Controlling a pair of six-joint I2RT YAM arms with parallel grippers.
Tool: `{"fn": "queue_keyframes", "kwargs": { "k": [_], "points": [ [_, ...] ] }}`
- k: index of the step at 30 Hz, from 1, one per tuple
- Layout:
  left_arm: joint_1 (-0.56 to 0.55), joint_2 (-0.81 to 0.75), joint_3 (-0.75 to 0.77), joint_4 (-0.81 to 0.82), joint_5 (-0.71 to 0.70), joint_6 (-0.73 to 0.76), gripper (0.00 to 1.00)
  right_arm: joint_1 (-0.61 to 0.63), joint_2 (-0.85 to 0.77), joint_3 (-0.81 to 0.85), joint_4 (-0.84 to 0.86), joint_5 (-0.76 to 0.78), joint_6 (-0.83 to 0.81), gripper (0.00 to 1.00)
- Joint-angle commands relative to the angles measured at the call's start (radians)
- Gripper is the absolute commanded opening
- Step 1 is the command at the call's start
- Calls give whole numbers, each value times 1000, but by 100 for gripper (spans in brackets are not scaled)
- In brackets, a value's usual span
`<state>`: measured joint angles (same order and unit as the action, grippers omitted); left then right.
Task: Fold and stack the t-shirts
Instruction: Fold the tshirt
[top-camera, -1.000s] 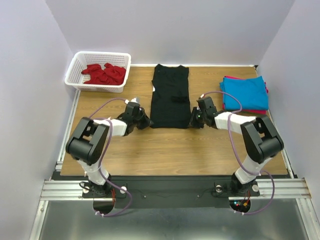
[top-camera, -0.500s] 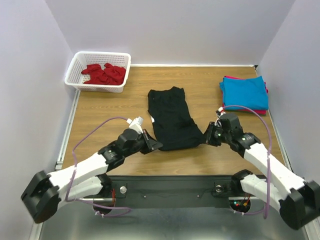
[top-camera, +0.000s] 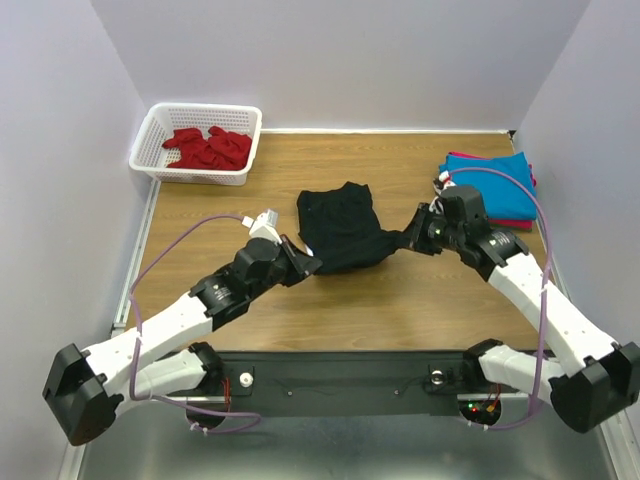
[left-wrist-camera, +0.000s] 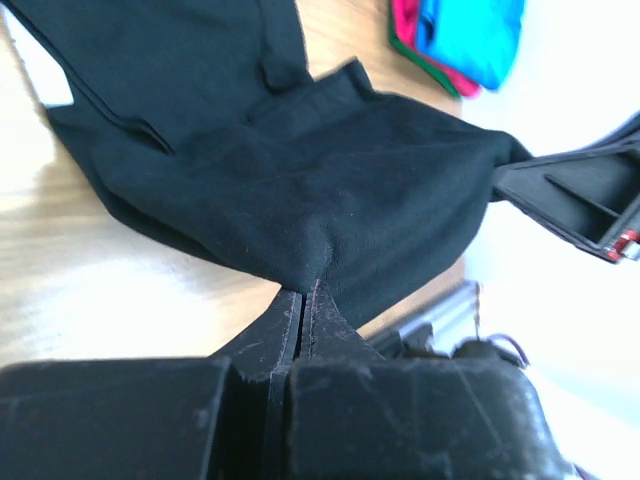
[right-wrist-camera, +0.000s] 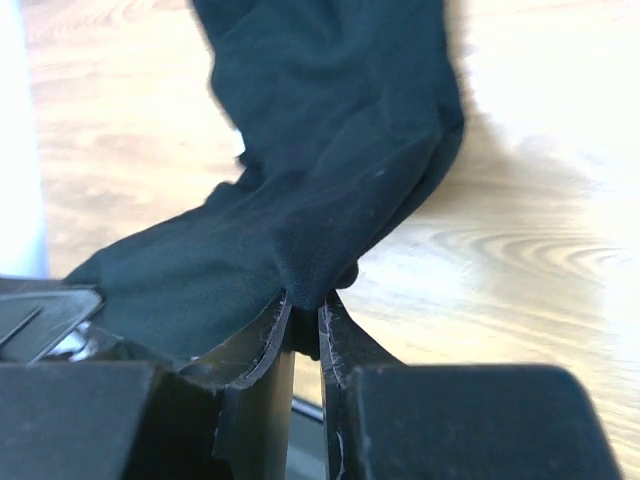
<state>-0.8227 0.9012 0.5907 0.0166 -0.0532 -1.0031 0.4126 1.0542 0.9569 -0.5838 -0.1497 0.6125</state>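
Gripping one black t-shirt (top-camera: 340, 225): left claw (top-camera: 308, 265), right claw (top-camera: 413, 238) both clamped; one turquoise t-shirt (top-camera: 490, 185), one basket (top-camera: 195, 175).

White lattice basket (top-camera: 195, 173) at far-left corner of wooden table (top-camera: 400, 310).

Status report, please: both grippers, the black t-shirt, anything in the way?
Left gripper shut on black t-shirt, right gripper too. Near edge stretched between them. Nothing in the way seen.
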Motion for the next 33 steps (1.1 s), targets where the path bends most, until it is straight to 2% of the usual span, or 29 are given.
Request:
{"fn": "queue_keyframes", "kwargs": {
  "k": [1,6,8,18,24,33],
  "points": [
    [28,40,116,-10,-79,70,0,-5,53,111,13,143,-45,11],
    [114,142,196,-14,-45,127,0,-5,148,198,36,199,-68,10],
    [160,177,221,3,-4,155,0,-6,191,227,55,197,-72,7],
    [298,301,313,46,47,253,0,-34,375,373,128,154,-83,6],
    [372,459,383,80,142,288,0,-77,544,451,156,36,-83,5],
    [476,705,527,86,193,340,0,-126,827,640,174,-16,-131,4]
  ]
}}
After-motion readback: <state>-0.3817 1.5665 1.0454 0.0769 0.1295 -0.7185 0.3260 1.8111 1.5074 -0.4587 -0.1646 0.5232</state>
